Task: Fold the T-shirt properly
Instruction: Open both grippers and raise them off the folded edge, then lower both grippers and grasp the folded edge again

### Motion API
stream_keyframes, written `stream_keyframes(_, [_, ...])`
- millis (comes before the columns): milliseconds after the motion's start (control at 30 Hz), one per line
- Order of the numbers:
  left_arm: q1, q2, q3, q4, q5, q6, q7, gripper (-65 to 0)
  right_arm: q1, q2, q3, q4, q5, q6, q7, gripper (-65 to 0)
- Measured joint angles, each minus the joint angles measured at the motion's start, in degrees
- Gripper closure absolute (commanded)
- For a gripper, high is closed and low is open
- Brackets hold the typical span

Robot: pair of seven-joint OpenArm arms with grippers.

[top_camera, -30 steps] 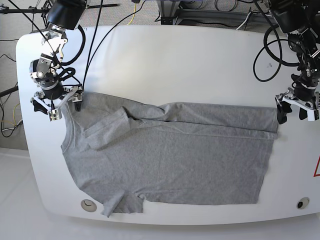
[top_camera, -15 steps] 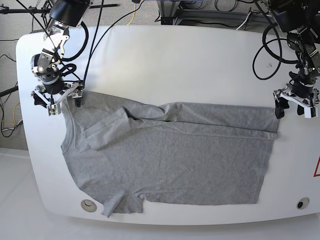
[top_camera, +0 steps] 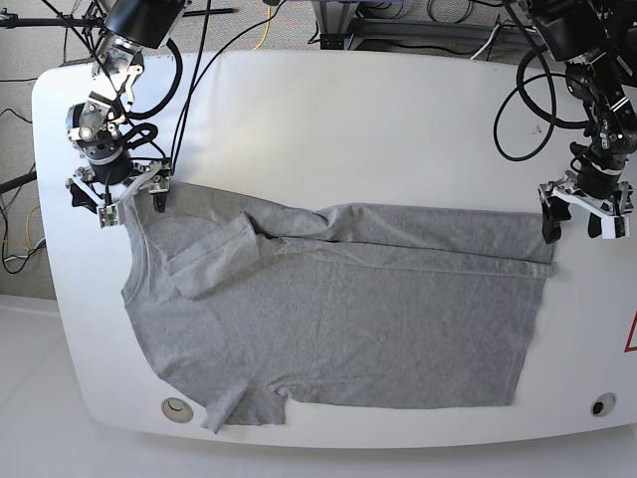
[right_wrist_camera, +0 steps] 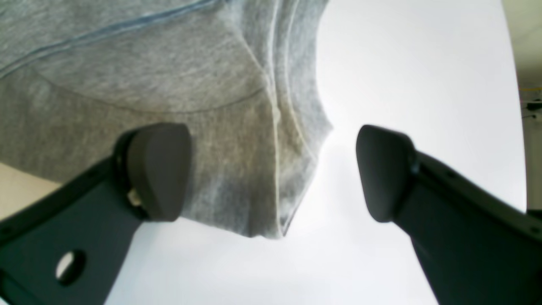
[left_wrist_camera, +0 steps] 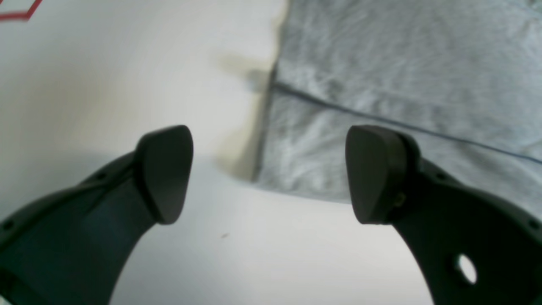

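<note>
T-shirt (left_wrist_camera: 381,63) filling the 1 to 3 o'clock part of the left wrist view, heather grey, with a hem corner ending near centre and a folded edge running as a dark line toward 3 o'clock; bare white table (left_wrist_camera: 127,63) from 6 round to 11 o'clock. Left gripper (left_wrist_camera: 269,173) spread wide, holding nothing, one pad over bare table at 8 o'clock, the other at 4 o'clock over cloth. On to the right wrist view: T-shirt (right_wrist_camera: 148,84) hanging down from 10 to 12 o'clock, seamed shoulder corner tapering to a tip near centre, white table (right_wrist_camera: 423,84) at 1 to 5 o'clock. Right gripper (right_wrist_camera: 273,171) likewise gaping and empty, straddling that corner. Base view last: T-shirt (top_camera: 338,309) lying flat across the table (top_camera: 348,110), top strip already turned down, one sleeve lying just short of the near edge at 7 o'clock; right gripper (top_camera: 117,194) at 10 o'clock by the shoulder, left gripper (top_camera: 575,211) at 3 o'clock by the hem corner. Likely risks: pinching only the upper layer of the doubled edge, so the fold slides open on lifting; uneven pulls skewing the crease; sleeve near the table's edge left sticking out of the fold.
</note>
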Motion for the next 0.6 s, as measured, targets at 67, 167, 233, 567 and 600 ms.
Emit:
stream_keyframes(67, [0.5, 0.2, 0.3, 1.2, 0.0, -0.5, 0.0, -53.8, -0.4, -0.2, 0.0, 0.9, 0.0, 0.0, 0.0, -57.1])
stream_keyframes(167, [0.9, 0.2, 0.4, 1.9, 0.0, -0.3, 0.0, -53.8, -0.7, -0.5, 0.0, 1.6, -0.2, 0.0, -0.1, -57.1])
stream_keyframes(233, [0.9, 0.3, 0.4, 1.9, 0.1, -0.1, 0.0, -53.8, -0.5, -0.5, -0.2, 1.6, -0.2, 0.0, 0.0, -57.1])
stream_keyframes(567, [0.0, 3.0, 0.5, 1.1, 7.2, -0.3, -0.1, -54.0, -0.4, -0.6, -0.2, -2.2, -0.1, 0.0, -0.1, -57.1])
stream_keyframes(600, [-0.6, 3.3, 0.4, 0.4, 8.2, -0.3, 0.0, -54.0, -0.4, -0.6, -0.2, -2.5, -0.1, 0.0, -0.2, -57.1])
